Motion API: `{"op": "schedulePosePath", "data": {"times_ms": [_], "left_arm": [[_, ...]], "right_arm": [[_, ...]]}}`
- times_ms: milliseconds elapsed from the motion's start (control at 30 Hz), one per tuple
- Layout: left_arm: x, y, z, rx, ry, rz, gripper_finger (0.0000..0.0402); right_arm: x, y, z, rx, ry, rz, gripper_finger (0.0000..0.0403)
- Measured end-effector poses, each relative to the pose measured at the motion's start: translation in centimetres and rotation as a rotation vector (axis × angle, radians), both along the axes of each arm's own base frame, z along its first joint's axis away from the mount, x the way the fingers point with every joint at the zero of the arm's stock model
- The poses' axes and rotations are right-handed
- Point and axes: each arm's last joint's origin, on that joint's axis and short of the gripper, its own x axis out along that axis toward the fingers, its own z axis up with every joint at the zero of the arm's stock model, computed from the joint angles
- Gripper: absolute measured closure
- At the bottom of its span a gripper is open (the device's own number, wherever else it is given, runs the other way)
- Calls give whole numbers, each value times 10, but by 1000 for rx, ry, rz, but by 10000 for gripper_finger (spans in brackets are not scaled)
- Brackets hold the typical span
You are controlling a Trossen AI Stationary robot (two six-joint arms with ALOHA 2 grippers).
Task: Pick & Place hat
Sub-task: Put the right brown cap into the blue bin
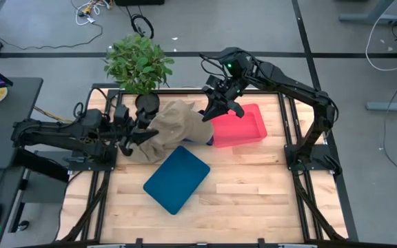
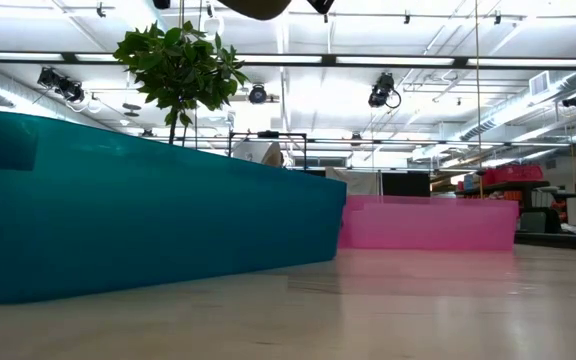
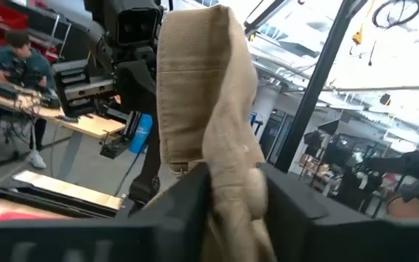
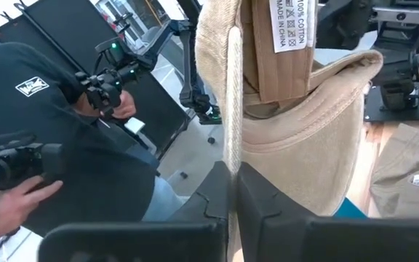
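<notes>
A beige cloth hat (image 1: 176, 124) is stretched between both grippers above the table's far half, beside a pink tray (image 1: 243, 125). In the low view only its underside (image 2: 258, 8) shows at the top edge, well above the table. My left gripper (image 1: 142, 135) is shut on its left side and my right gripper (image 1: 216, 112) on its right side, next to the tray's left wall. The right wrist view shows the hat's inside with a white care label (image 4: 291, 25). My left gripper (image 3: 231, 185) pinches a bunched fold of the hat's cloth (image 3: 228, 156) between its two fingers, coming level from the table's left. The hat is lifted clear. My right gripper (image 4: 233, 178) pinches the hat's stitched rim edge (image 4: 233, 138) between its two fingers, slanting down from the far right. The cloth stands up past the fingers.
A teal tray (image 1: 176, 178) lies on the table near the hat's front and fills the low view's left (image 2: 148, 210). A potted plant (image 1: 138, 63) stands at the far left edge. More beige cloth with a label (image 4: 407, 169) lies on the table. A person (image 4: 64, 131) stands beyond.
</notes>
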Motion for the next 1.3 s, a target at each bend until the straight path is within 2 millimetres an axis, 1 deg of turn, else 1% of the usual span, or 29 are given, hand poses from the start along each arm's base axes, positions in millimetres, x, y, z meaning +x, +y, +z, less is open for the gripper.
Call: {"op": "schedulePosePath", "data": {"times_ms": [100,133,267,367,500,633,800,900,1000,1167,1300], "left_arm": [[0,0,0,17,0,5,361],[0,0,0,18,3,5,378],[0,0,-1,12,10,2,380],[0,-1,-1,3,9,-22,383],[0,-2,-1,-59,12,-79,383],[0,-4,-2,-161,40,-189,383],[0,-7,-6,-259,105,-300,383],[1,-8,-11,-328,188,-367,383],[2,-10,-18,-395,277,-426,383],[1,-12,-24,-410,362,-487,383],[1,-12,-25,-348,361,-490,383]], "right_arm": [[0,0,0,15,16,-12,369],[0,0,0,24,24,-16,357],[0,0,1,57,57,-28,297],[-2,0,0,105,114,-29,249],[-12,4,-2,161,196,10,193],[-27,7,-2,165,243,30,158],[-39,9,-1,144,259,39,146],[-43,10,-3,132,281,41,149],[-47,11,-8,66,311,10,155],[-49,9,-13,-75,354,-70,166],[-49,7,-15,-139,363,-110,172]]}}
